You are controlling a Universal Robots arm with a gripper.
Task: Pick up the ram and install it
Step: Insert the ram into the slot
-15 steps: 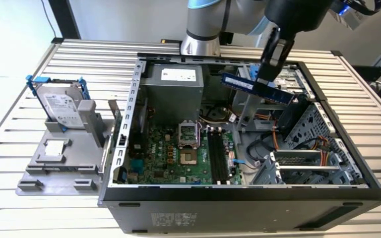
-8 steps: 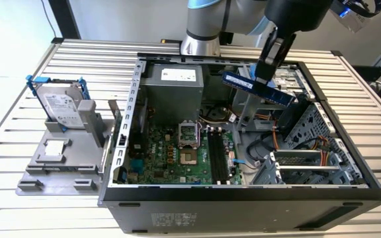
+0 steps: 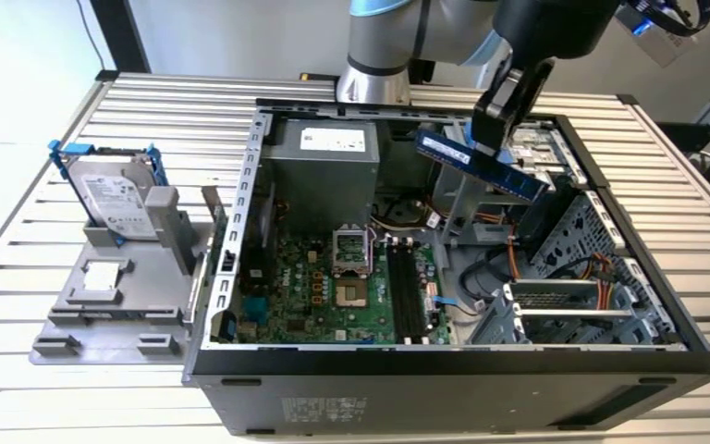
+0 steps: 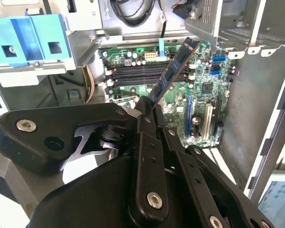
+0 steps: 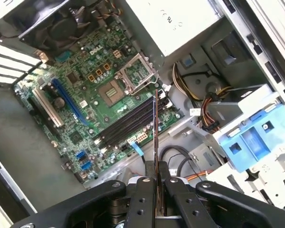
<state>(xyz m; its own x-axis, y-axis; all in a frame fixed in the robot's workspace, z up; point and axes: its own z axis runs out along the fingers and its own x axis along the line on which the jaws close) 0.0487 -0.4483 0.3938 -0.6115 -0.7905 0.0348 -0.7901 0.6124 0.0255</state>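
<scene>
While clamped, ram [image 3: 451, 151] seemingly above case [image 3: 454, 400].

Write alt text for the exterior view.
The black gripper holds a long, thin, dark memory stick tilted above the open black computer case and its green motherboard. A silver hard drive stands outside, at the exterior view's left.

In the second wrist view the claw [image 4: 149, 109] hides the held end of the ram [image 4: 173, 71]

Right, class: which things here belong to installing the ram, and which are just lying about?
In the job: ram, held in the gripper; long black memory slots on the motherboard.
Lying about: hard drive in blue-edged bracket; small square silver plate.
</scene>
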